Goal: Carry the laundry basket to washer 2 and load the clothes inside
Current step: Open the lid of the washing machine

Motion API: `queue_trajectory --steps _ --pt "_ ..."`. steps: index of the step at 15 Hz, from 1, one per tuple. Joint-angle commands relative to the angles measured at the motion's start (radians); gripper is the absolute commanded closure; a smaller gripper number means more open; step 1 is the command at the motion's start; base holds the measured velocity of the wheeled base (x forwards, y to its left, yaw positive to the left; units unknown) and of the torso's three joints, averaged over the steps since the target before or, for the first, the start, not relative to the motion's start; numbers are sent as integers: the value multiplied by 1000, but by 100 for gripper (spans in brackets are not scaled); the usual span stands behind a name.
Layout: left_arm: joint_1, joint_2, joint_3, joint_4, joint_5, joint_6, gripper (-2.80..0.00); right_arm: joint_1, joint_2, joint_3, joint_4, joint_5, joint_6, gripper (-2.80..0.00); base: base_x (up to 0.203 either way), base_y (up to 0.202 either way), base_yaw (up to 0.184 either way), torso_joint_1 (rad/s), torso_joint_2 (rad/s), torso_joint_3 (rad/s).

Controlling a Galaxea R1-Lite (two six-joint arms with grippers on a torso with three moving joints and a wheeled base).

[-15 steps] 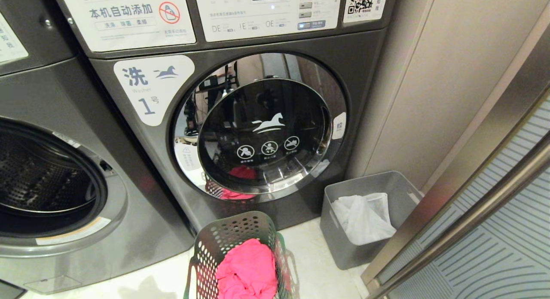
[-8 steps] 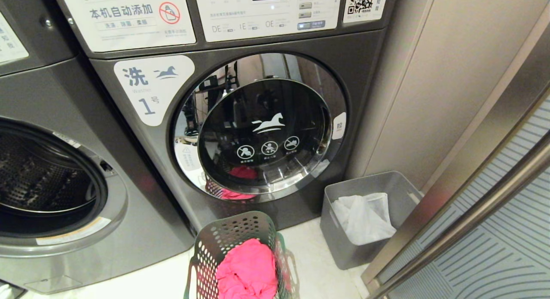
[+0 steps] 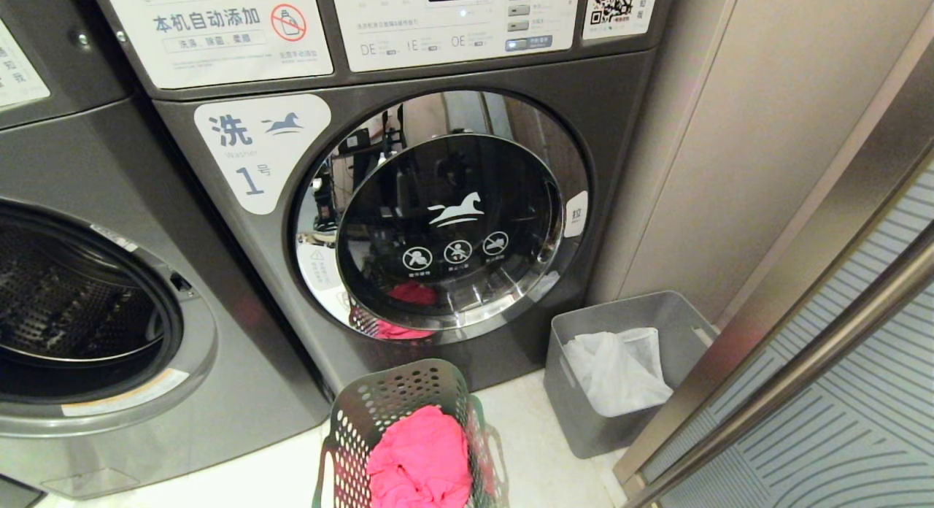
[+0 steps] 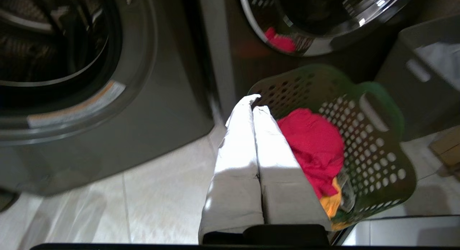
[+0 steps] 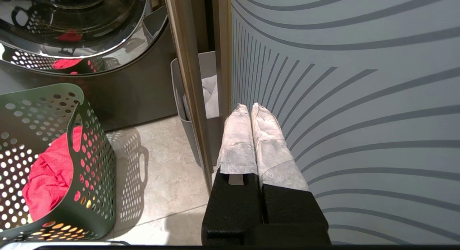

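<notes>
The green perforated laundry basket point(image 3: 394, 391) stands on the tile floor in front of the washer marked 1, with pink clothes point(image 3: 419, 457) heaped inside. In the left wrist view an orange piece shows under the red-pink clothes point(image 4: 312, 142). My left gripper point(image 4: 253, 102) is shut and empty above the floor, beside the basket point(image 4: 359, 135) rim on the side of the open washer. That washer point(image 3: 73, 303) on the left has its drum uncovered and dark; its number is out of view. My right gripper point(image 5: 249, 107) is shut and empty, parked near a striped panel, away from the basket point(image 5: 90, 135).
Washer 1's round glass door point(image 3: 449, 231) is closed and mirrors the basket. A grey bin point(image 3: 576, 398) with a white bag stands against the wall on the right. A metal-framed striped sliding door point(image 3: 839, 420) closes off the right side.
A shadow on the floor left of the basket has gone. The basket, the clothes and both washers have stayed put.
</notes>
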Motion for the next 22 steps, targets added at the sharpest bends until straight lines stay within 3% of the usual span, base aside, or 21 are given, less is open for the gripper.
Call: queue_trajectory --steps 1,8,22 --pt "12 -184 37 6 -36 -5 0 0 0 0 0 0 0 0 0 0 0 0 0 0" --pt "15 -198 40 16 -14 -55 0 0 0 0 0 0 1 0 0 0 0 0 0 0" --pt "15 -198 40 11 -19 -54 0 0 1 0 0 -3 -1 0 0 0 0 0 0 0"
